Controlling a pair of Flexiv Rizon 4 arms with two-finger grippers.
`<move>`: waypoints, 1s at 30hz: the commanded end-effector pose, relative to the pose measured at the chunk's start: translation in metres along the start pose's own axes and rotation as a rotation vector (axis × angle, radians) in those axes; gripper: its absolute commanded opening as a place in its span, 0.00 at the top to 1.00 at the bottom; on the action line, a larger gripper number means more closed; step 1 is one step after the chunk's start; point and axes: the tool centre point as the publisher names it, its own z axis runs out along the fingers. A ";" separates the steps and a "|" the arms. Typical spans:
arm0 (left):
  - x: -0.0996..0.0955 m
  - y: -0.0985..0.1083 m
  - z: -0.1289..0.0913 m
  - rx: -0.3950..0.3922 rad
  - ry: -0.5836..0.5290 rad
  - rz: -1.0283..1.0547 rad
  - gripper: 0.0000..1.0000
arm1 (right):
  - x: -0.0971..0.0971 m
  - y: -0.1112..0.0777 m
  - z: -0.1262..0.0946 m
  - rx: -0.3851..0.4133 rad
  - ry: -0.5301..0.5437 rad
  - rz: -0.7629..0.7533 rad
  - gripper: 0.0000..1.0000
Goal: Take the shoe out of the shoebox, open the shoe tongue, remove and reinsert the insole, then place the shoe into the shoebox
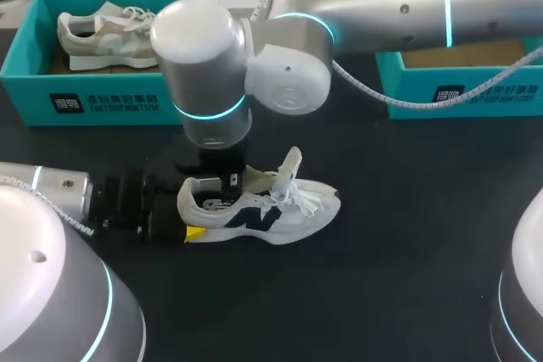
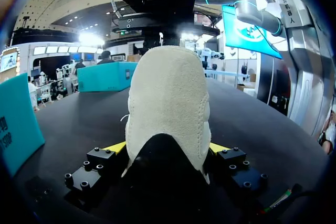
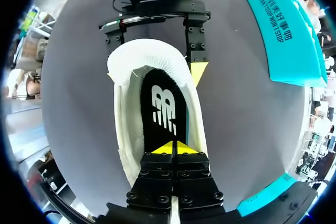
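A black table [image 1: 407, 277] carries everything. At its near left, the left gripper [image 2: 167, 148] lies low along the surface, its yellow-tipped fingers [image 2: 116, 147] pressed to both sides of the heel of a white sneaker with a navy side logo [image 1: 271, 209], clamping it. The sneaker stands upright on its sole near the table's middle, toe to the right, its pale tongue [image 1: 291, 163] lifted. The right arm [image 1: 382, 6] reaches in from the far right past the middle, its wrist hiding part of the opening. The right gripper [image 3: 173, 149] points down into the sneaker, tips pressed together just over the black insole [image 3: 163, 108]. Farther off, a teal cardboard shoebox [image 1: 102, 91] at the far left holds a second pale sneaker [image 1: 102, 36]; another teal box [image 1: 462, 91] sits far right.
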 end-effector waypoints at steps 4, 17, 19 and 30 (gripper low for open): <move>0.000 0.001 0.001 0.001 -0.002 0.001 1.00 | 0.001 -0.002 0.010 0.003 -0.021 0.025 1.00; 0.000 0.001 0.001 0.001 -0.002 0.001 1.00 | -0.011 0.001 0.016 -0.007 -0.047 0.020 0.68; 0.000 0.001 0.001 0.001 -0.002 0.001 1.00 | -0.013 0.001 0.019 -0.013 -0.045 0.019 0.67; 0.000 0.001 0.001 0.001 -0.002 0.001 1.00 | 0.003 0.011 0.046 -0.041 0.050 -0.014 0.94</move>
